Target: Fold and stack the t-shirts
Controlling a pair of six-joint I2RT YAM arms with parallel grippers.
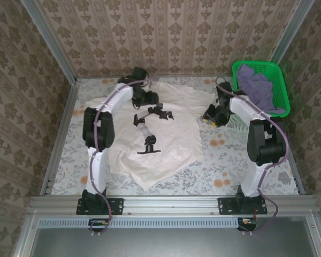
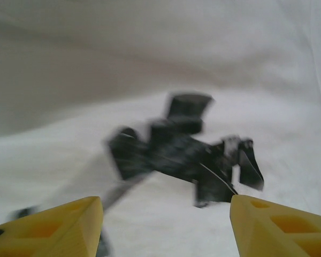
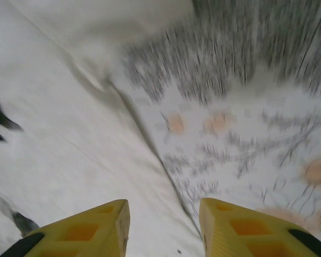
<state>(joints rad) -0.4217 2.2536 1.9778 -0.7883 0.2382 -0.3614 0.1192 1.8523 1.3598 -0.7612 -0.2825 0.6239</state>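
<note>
Left hand (image 2: 165, 208) and right hand (image 3: 163, 210) were apart over white shirt (image 1: 176, 147); a shallow pinch might slip, bunching cloth.

Soft even light; wrist views motion-blurred over the cream t-shirt (image 3: 53, 134), overhead view sharp with faint shadows.

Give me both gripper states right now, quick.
Left gripper: open, holding nothing, over the cream t-shirt.
Right gripper: open, holding nothing, above that shirt's edge.
</note>
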